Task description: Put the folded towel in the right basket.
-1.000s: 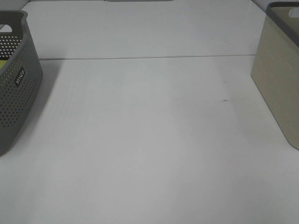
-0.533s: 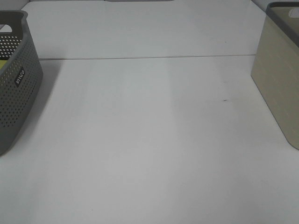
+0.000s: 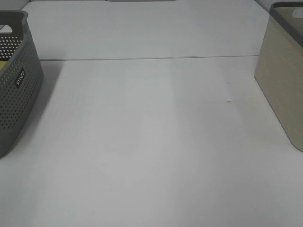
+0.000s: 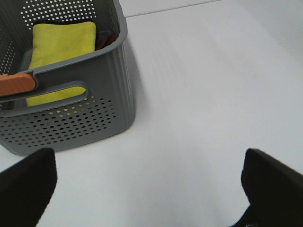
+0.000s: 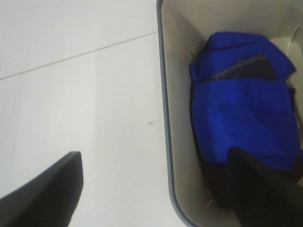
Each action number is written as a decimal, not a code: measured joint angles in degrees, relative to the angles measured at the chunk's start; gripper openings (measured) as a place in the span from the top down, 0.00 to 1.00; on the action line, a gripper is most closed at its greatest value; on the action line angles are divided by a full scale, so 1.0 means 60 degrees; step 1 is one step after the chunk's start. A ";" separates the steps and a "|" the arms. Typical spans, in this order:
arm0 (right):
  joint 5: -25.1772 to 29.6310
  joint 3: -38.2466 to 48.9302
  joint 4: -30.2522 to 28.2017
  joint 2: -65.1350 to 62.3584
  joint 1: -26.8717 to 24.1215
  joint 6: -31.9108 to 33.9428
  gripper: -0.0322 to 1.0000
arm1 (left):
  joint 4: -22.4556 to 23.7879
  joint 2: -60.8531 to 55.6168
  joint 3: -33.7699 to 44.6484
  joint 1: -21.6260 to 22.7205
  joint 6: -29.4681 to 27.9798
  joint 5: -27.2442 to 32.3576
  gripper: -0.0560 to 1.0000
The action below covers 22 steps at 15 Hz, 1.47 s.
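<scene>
A folded blue towel (image 5: 236, 118) lies inside the beige right basket (image 5: 177, 118), with a dark flat item (image 5: 246, 68) on it. That basket stands at the table's right edge (image 3: 284, 80). A folded yellow towel (image 4: 61, 42) lies in the grey perforated left basket (image 4: 80, 118), which stands at the table's left edge (image 3: 19, 94). My left gripper (image 4: 150, 198) is open and empty, above the table beside the grey basket. My right gripper (image 5: 151, 198) is open and empty, above the beige basket's near wall. Neither gripper shows in the exterior high view.
An orange piece (image 4: 16, 84) sits on the grey basket's handle rim. A dark brown thing (image 4: 105, 40) lies beside the yellow towel. The white table (image 3: 151, 142) spreads between the baskets, with a seam (image 3: 151, 58) across its back.
</scene>
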 joint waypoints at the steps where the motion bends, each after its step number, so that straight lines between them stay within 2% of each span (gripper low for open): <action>1: 0.0000 0.0000 0.0010 -0.0439 0.0000 -0.0057 0.20 | 0.0000 0.0000 0.0000 0.0000 0.0000 0.0000 0.01; 6: 0.0000 0.0420 -0.0153 -0.2855 0.0000 -0.0544 0.20 | 0.0000 0.0000 0.0000 0.0000 0.0000 0.0000 0.01; 9: -0.0172 0.2263 -0.0162 -0.4966 0.0000 -0.0697 0.20 | 0.0000 0.0000 0.0000 0.0000 0.0000 0.0000 0.01; 11: -0.0917 0.3715 -0.0210 -0.6532 0.0038 -0.0859 0.20 | 0.0000 0.0000 0.0000 0.0000 0.0000 0.0000 0.01; 14: -0.1280 0.5395 -0.0239 -0.7955 0.0831 -0.0974 0.20 | 0.0000 0.0000 0.0000 0.0000 0.0000 0.0000 0.01; 15: -0.1308 0.6398 -0.0286 -0.8690 0.1261 -0.0668 0.20 | 0.0000 0.0000 0.0000 0.0000 0.0000 0.0000 0.01; 19: -0.1241 0.7429 -0.0401 -0.9931 0.1270 -0.0105 0.20 | 0.0000 0.0000 0.0000 0.0000 0.0000 0.0000 0.01; 22: -0.0554 0.8041 -0.0401 -1.1345 0.1270 0.0840 0.20 | 0.0000 0.0000 0.0000 0.0000 0.0000 0.0000 0.01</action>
